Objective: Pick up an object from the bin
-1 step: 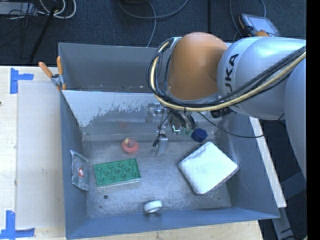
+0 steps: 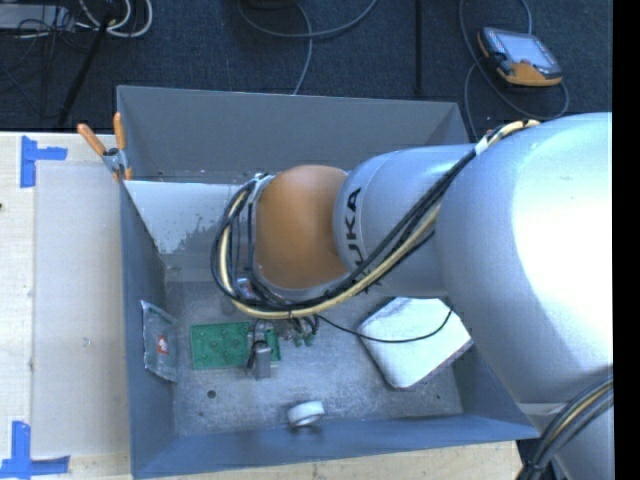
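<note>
My gripper (image 2: pixel 262 356) hangs low in the bin under the orange wrist cover, with one dark fingertip showing at the right edge of a green circuit board (image 2: pixel 218 346). The board lies flat on the bin floor, left of centre. A clear plastic bag (image 2: pixel 160 342) with a small red mark lies just left of the board, by the left wall. A white foam block (image 2: pixel 413 340) rests to the right of the gripper, partly under the arm. A small white round cap (image 2: pixel 305 413) sits near the front wall.
The arm and its orange cover hide the middle and back of the bin floor. Cables loop around the wrist close to the board. Bare floor shows between the board and the front wall.
</note>
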Controlling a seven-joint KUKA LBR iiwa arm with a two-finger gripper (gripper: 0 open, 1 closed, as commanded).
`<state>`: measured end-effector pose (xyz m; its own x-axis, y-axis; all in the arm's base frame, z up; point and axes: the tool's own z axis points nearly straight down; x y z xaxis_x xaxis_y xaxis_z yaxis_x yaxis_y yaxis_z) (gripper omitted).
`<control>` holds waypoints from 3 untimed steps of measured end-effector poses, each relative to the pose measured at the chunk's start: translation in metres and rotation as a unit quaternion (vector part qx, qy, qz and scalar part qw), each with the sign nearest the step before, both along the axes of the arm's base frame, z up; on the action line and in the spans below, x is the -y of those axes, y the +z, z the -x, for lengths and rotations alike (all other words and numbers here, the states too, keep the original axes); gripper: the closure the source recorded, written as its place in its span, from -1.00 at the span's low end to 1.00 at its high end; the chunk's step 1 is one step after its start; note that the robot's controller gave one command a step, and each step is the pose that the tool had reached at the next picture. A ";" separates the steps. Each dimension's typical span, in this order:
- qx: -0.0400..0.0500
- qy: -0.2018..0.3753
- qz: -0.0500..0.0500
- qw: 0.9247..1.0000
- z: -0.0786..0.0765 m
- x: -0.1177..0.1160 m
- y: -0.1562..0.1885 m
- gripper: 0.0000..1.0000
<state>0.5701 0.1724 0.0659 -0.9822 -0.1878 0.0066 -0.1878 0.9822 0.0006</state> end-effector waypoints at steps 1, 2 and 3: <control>0.005 0.015 -0.001 1.000 -0.004 0.011 0.036 -1.00; 0.004 -0.083 -0.001 0.997 -0.004 0.001 0.052 -1.00; 0.000 -0.122 0.001 0.993 0.005 0.004 0.001 -1.00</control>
<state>0.5649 0.1689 0.0671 -0.9984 0.0555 0.0062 0.0555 0.9985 -0.0010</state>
